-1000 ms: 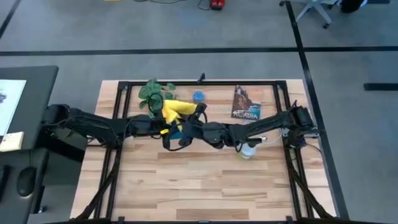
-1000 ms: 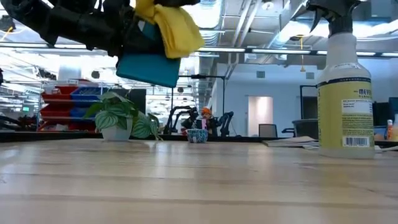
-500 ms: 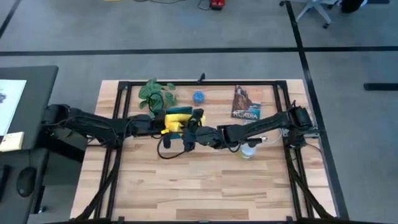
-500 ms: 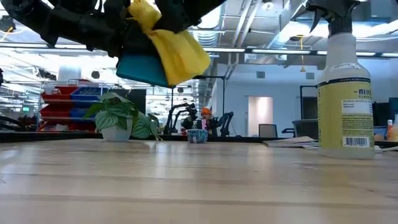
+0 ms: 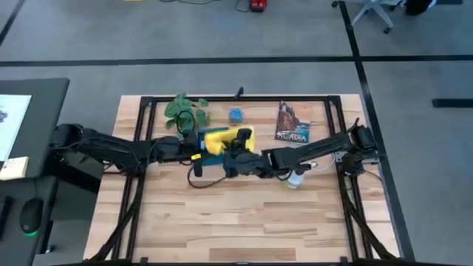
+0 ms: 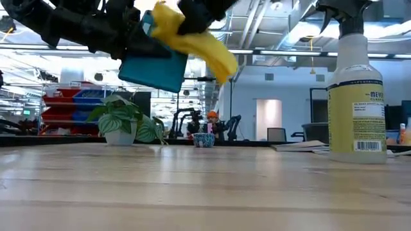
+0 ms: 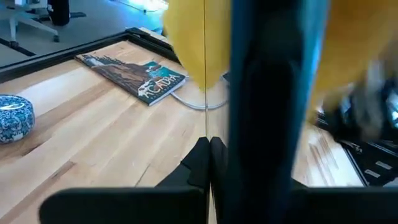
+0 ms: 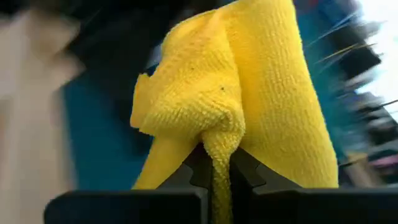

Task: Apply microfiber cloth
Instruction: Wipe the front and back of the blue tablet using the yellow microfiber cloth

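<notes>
Behind the pale wooden tabletop (image 5: 236,214) the low view showed a bright workshop with red and blue bins. We found both arms met above the tabletop's far middle, between a small potted green plant (image 5: 185,111) and a book with a landscape cover (image 5: 293,123). Our left gripper (image 5: 194,144) had its fingers clamped on the edge of a flat teal-backed, dark-screened tablet (image 6: 154,64), held well clear of the wood. Our right gripper (image 8: 214,163) had its fingers pinched together on a bunched fold of the bright yellow, soft microfiber cloth (image 5: 228,138), which lay pressed against the tablet with one loose end trailing off toward the right (image 6: 212,54). We judged the task well under way: the cloth was lifted and brought onto the tablet, and what remained was wiping across the rest of the screen. A spray bottle with a yellow label (image 6: 356,96) stood untouched by the right arm, and a small blue patterned bowl (image 5: 236,114) sat near the plant.
</notes>
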`<control>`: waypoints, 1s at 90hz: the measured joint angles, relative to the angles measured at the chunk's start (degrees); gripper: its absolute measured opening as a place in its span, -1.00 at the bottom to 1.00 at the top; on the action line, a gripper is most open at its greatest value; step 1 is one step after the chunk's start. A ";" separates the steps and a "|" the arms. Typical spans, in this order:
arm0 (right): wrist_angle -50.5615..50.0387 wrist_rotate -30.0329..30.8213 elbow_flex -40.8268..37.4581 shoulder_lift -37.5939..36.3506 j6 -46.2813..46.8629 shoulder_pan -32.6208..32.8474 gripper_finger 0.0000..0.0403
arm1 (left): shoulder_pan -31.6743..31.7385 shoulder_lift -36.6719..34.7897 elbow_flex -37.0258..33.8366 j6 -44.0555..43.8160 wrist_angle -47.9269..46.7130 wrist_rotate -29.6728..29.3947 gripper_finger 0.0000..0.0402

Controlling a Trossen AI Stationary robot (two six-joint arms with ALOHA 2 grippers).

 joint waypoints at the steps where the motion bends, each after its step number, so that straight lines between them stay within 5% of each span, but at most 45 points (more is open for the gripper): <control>1: -0.79 -0.14 -0.20 0.00 0.88 0.00 -0.97 | 0.01 0.00 0.00 0.00 -0.02 -0.08 -0.95; 21: -18.36 -2.18 -1.64 0.11 15.32 -0.65 -0.97 | -0.05 -0.02 0.00 0.05 0.47 0.47 -0.95; 37: -26.03 -15.23 -1.73 0.11 20.41 -3.72 -0.97 | -0.03 -0.02 0.02 0.04 0.34 0.38 -0.95; 52: -22.22 -27.31 -6.23 0.87 19.55 -6.98 -0.97 | -0.03 -0.02 0.02 0.02 0.10 0.17 -0.95; 90: -12.85 -31.36 -12.06 0.76 20.27 -9.25 -0.97 | -0.03 -0.02 0.02 -0.07 -0.41 0.16 -0.95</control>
